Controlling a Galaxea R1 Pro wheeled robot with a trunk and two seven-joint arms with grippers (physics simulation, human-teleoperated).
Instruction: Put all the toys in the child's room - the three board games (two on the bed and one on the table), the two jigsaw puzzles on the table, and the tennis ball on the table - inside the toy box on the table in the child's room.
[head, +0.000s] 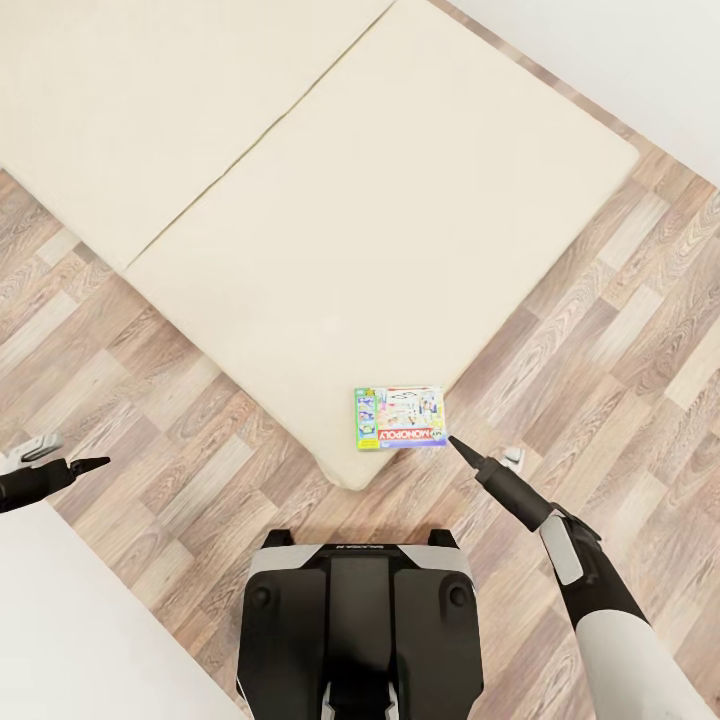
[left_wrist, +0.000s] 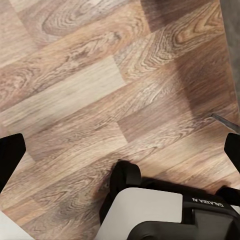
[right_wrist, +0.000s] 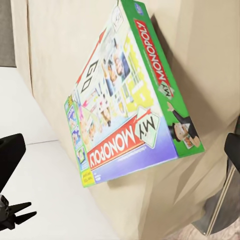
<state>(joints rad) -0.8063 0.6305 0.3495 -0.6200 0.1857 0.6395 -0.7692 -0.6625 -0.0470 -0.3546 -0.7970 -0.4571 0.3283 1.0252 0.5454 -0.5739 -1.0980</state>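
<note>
Right under us sits our dark base (head: 360, 620), parked on the wood floor (head: 150, 420) close to the bed (head: 380, 230). We stand here because one board game (head: 400, 418), the Monopoly box, lies flat on the near corner of the beige mattress, right by the edge. That makes it easy to reach from where we are.

Our right end effector (head: 462, 450) points at the box and hangs just beside its right edge, not touching it. From the right wrist camera we see the board game (right_wrist: 132, 100) big and close, with a dark finger (right_wrist: 10, 157) at each side of the picture, so the two fingers look spread wide apart with nothing between them. We think it is getting lined up for a grab.

Our left end effector (head: 85, 465) is held out to the side over the floor, well apart from the box. Its wrist camera shows dark fingers (left_wrist: 10, 157) at both sides with only floor boards between, so it looks spread apart and holds nothing. We think it waits there to stay out of the way.

Next we must grab the box by its edges. It is thin and flat, so it could slip.
</note>
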